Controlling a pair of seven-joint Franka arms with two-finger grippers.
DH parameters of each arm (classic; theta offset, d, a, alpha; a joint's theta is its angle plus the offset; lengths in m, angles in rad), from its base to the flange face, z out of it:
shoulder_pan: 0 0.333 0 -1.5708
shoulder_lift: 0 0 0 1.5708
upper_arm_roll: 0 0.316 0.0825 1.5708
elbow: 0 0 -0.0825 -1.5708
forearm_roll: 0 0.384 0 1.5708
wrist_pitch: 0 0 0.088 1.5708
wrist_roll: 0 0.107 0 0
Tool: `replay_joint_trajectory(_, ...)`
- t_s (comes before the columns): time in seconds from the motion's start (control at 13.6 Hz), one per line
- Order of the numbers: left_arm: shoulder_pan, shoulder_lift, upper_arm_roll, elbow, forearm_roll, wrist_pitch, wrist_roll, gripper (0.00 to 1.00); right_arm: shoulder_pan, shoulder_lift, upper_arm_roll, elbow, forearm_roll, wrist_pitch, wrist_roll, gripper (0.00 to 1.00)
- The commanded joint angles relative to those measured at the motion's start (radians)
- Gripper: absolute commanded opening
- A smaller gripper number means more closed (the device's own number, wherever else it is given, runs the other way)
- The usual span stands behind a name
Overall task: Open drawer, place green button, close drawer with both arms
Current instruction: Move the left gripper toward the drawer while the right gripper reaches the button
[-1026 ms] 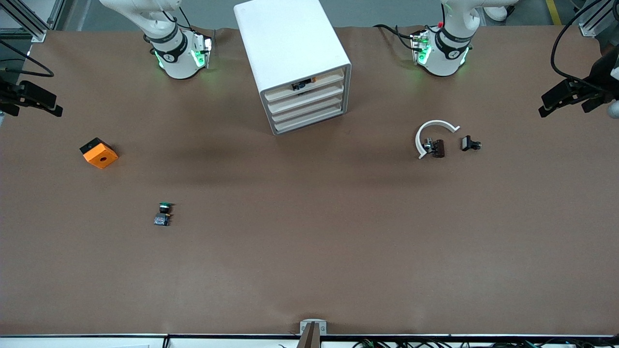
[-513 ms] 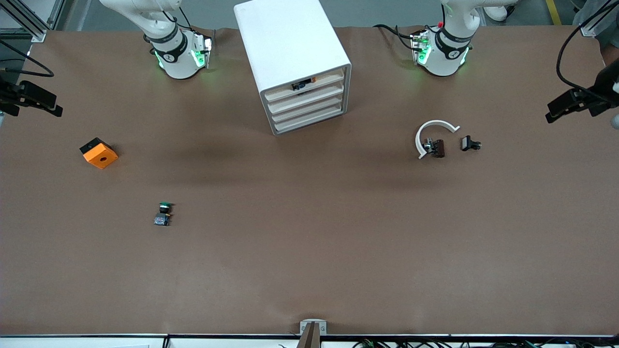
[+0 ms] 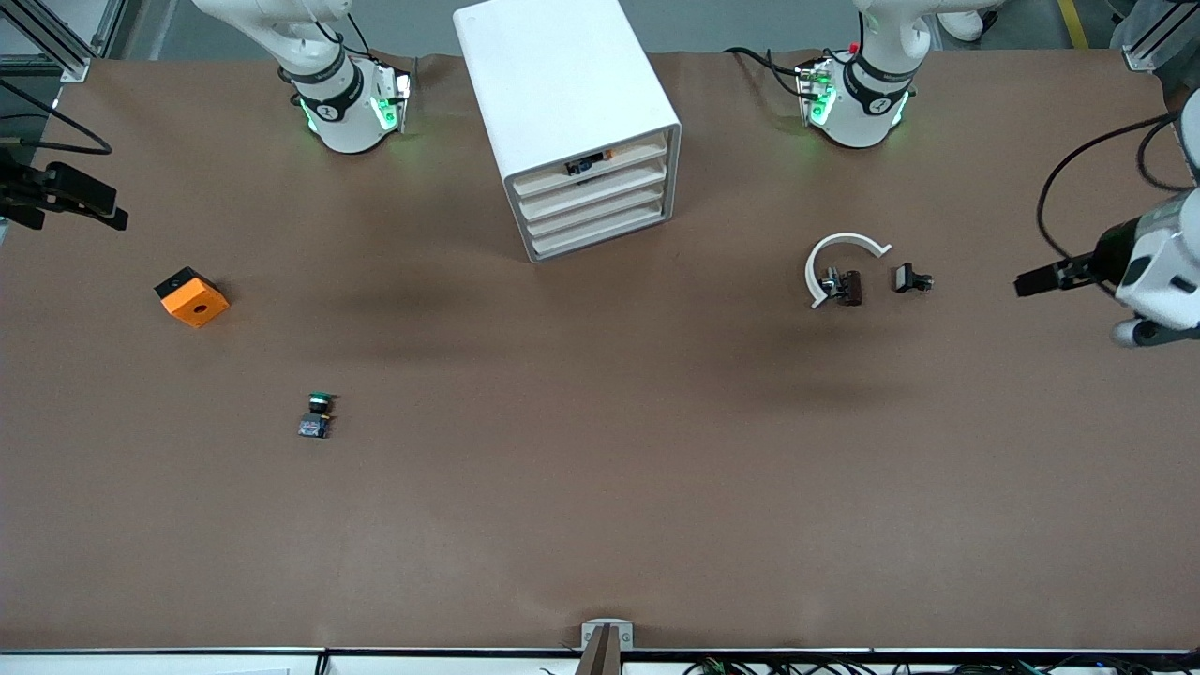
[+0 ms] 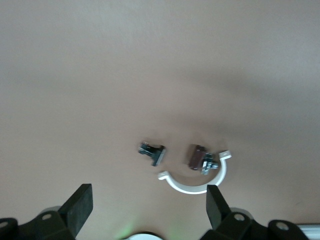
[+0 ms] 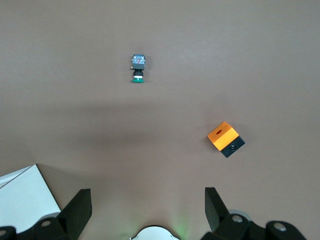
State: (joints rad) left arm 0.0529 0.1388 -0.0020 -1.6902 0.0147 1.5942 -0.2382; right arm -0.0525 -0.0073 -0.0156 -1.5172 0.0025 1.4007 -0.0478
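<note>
Both grippers are hanging open w/ nothing held: left gripper [image 4: 145,207] over the table's left-arm end, right gripper [image 5: 145,207] over its right-arm end. Nothing's done yet: cabinet [image 3: 567,122] drawers are sitting shut, and the button [image 3: 316,415] is lying nearer the front camera than the cabinet (orange cube [image 3: 191,296] nearby). The front and right wrist views are showing the button's blue body.

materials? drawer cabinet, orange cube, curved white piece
Drawer cabinet: looks like matte white plastic, possibly printed; rounded corners, uniform colour, no metal gleam.
Orange cube: likely plastic, matte orange body on a black base, with a round hole on top.
Curved white piece: thin white plastic by the look; a smooth open arc, same flat white.
</note>
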Motion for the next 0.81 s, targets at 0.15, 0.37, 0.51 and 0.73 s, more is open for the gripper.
replay_joint_trajectory(0.15, -0.05, 0.111, -0.03, 0.024, -0.025, 0.027, -0.384, 1.0, 0.033, 0.023, 0.005, 0.014, -0.016, -0.002, -0.009, 1.0)
replay_joint_trajectory(0.37, -0.112, 0.186, -0.032, 0.024, -0.025, 0.073, -0.647, 1.0, 0.036, 0.027, 0.005, 0.014, -0.012, 0.0, -0.006, 1.0)
replay_joint_trajectory(0.51, -0.168, 0.241, -0.032, 0.027, -0.024, 0.096, -0.819, 1.0, 0.033, 0.032, 0.005, 0.014, -0.009, -0.002, -0.01, 1.0)
replay_joint_trajectory(0.73, -0.237, 0.318, -0.032, 0.049, -0.051, 0.095, -1.085, 1.0, 0.048, 0.093, 0.005, 0.005, -0.013, -0.005, -0.009, 1.0)
